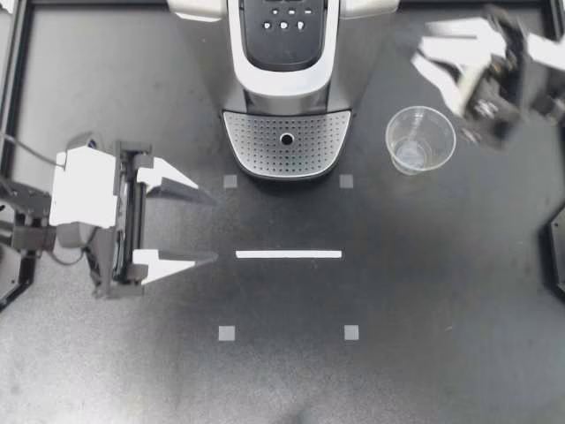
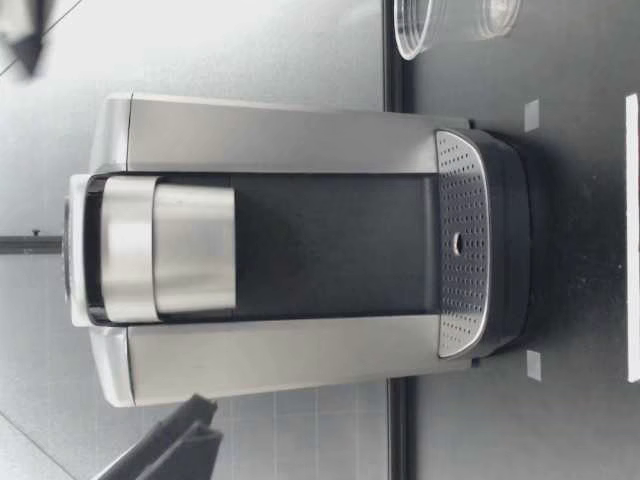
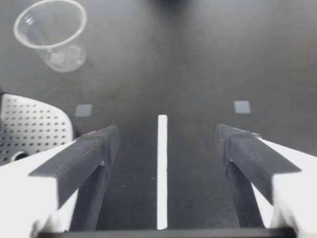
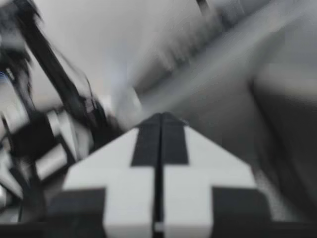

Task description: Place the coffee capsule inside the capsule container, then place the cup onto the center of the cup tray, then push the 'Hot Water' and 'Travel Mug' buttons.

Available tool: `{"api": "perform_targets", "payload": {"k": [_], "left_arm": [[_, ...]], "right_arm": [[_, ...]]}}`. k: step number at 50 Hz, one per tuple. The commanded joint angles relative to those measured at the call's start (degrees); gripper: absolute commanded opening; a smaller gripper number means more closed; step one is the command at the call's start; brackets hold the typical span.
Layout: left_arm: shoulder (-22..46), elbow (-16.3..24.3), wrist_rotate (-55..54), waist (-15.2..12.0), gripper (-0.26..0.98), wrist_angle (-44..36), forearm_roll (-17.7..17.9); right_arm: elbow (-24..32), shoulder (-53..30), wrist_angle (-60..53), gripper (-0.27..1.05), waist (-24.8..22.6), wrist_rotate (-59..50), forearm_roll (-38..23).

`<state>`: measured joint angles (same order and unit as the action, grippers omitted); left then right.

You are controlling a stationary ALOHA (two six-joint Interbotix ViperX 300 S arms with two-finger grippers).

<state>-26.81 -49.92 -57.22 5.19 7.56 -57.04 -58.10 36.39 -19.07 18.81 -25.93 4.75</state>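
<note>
The coffee machine (image 1: 284,53) stands at the table's far middle, its buttons (image 1: 284,24) on top and its perforated cup tray (image 1: 287,141) in front. A clear plastic cup (image 1: 420,140) stands upright on the table to the right of the tray, and also shows as the cup (image 3: 52,34) and the cup (image 2: 440,20). My left gripper (image 1: 207,225) hovers open at the left, level with a white strip (image 3: 162,168), holding nothing. My right gripper (image 1: 424,57) is raised behind the cup, its jaws pressed shut on nothing in its gripper (image 4: 159,119) view. No capsule shows in any view.
Small grey square markers (image 1: 227,333) frame the white strip (image 1: 288,254) in front of the machine. A dark frame rail (image 1: 13,79) runs along the table's left edge. The tray (image 3: 29,126) lies beside my left finger.
</note>
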Motion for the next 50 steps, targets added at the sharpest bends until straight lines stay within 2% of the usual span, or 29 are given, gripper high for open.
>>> {"api": "perform_targets", "payload": {"k": [1, 9, 23, 38, 50], "left_arm": [[-0.35, 0.88, 0.0, -0.88, 0.69, -0.44, 0.09], [-0.35, 0.62, 0.0, -1.49, 0.69, -0.97, 0.0], [-0.35, -0.35, 0.0, -1.49, 0.69, -1.05, 0.09], [-0.35, -0.79, 0.09, -1.49, 0.69, -1.05, 0.09], [-0.35, -0.62, 0.09, -1.49, 0.69, -1.05, 0.09]], "right_arm": [[-2.2, 2.11, 5.01, 0.05, 1.05, -2.29, 1.14], [-7.03, 5.01, 15.91, 0.05, 5.62, -7.73, 1.32], [-11.16, 9.23, 27.33, 0.05, 13.54, -11.51, 1.32], [-15.64, 7.21, 26.81, 0.09, 14.06, -16.44, 1.23], [-16.17, 4.31, 23.12, 0.31, 13.97, -16.7, 1.23]]}}
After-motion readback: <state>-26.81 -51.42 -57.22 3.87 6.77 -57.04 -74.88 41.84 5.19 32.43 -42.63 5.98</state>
